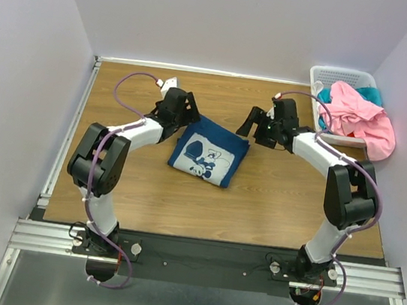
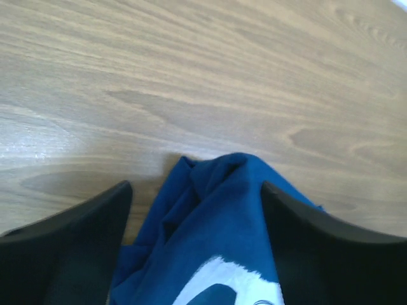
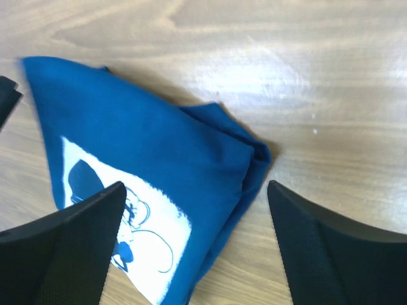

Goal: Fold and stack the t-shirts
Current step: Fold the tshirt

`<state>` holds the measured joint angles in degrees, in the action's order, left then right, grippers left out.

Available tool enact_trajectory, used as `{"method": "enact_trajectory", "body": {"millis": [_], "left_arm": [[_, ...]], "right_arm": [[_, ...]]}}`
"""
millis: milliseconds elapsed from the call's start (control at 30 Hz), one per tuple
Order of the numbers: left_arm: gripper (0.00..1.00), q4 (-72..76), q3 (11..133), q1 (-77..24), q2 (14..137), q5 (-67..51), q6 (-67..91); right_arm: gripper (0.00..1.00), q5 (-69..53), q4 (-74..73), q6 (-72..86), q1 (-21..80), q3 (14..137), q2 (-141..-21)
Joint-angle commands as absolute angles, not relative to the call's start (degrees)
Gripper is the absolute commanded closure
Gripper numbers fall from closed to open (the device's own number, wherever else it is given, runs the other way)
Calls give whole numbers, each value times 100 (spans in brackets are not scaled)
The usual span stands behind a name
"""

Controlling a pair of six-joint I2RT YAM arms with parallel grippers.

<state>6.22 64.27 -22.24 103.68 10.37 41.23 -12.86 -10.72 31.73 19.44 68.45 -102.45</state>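
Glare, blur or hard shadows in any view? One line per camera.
Top external: evenly lit and sharp, no hard shadows; the navy t-shirt and its print read clearly. Left wrist: pale sheen on the table at the left, shirt folds slightly soft. Right wrist: bright glare patch on the wood at upper centre, shirt's left edge smeared.

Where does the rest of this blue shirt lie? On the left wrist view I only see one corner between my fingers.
Observer: The navy shirt lies folded mid-table, print up.
Operator: Is the right gripper on it?
Observer: The right gripper hangs open over its other far corner, not pinching.
Operator: Any more shirts?
Observer: A pink shirt drapes over the white basket at far right, with a teal shirt showing behind it.
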Motion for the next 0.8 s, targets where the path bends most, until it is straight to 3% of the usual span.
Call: {"method": "enact_trajectory", "body": {"millis": [0, 300, 567, 767], "left_arm": [[4, 650, 6460, -2206, 10012, 1125, 4113], [2, 975, 5687, -2496, 9255, 503, 4131], [2, 1397, 6213, -2540, 10290, -772, 3867], [2, 1213, 6670, -2514, 10932, -590, 3814]], "right_arm": [[0, -1230, -1134, 3015, 1898, 7075, -10063], [0, -3171, -652, 3181, 2065, 5943, -9238], [0, -3805, -53, 3314, 2232, 5660, -9553], [0, -3850, -53, 3182, 2276, 5871, -10203]]}}
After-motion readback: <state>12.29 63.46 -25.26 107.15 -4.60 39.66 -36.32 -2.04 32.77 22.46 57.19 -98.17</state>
